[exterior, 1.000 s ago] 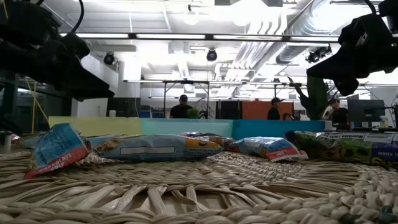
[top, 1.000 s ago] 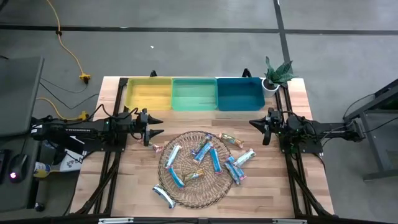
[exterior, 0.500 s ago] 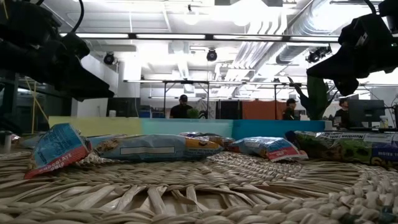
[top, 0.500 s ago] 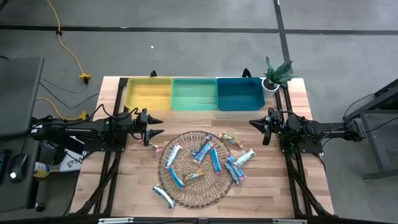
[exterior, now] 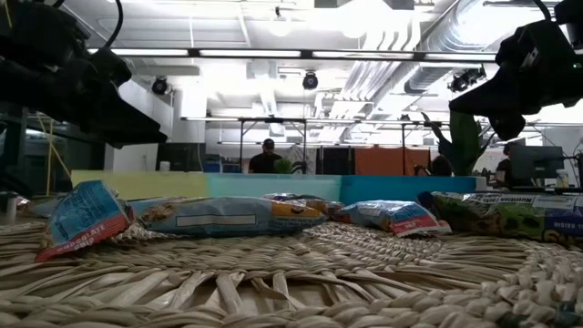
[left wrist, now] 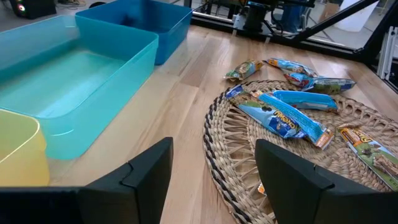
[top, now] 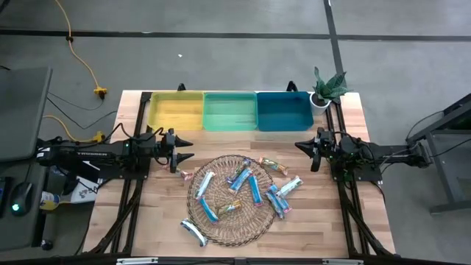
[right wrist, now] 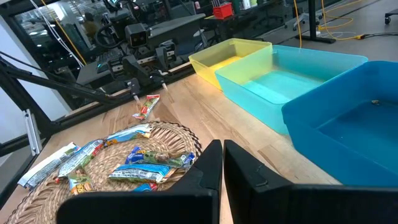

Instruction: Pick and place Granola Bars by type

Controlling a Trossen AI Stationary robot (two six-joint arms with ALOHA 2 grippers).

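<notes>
1. The left gripper (top: 182,149) hangs over the table's left side, just left of the wicker mat (top: 221,228), jaws apart and empty.
2. The right gripper (top: 300,148) hangs over the right side, near the blue bin (top: 283,112), jaws together, holding nothing.
3. The Granola Bars (top: 254,189) lie scattered on the mat; a few lie off its rim on the wooden table (top: 154,213).
4. Yellow bin (top: 176,110), teal bin (top: 229,112) and the blue one stand in a row at the far edge, with a potted plant (top: 327,88) to their right.
</notes>
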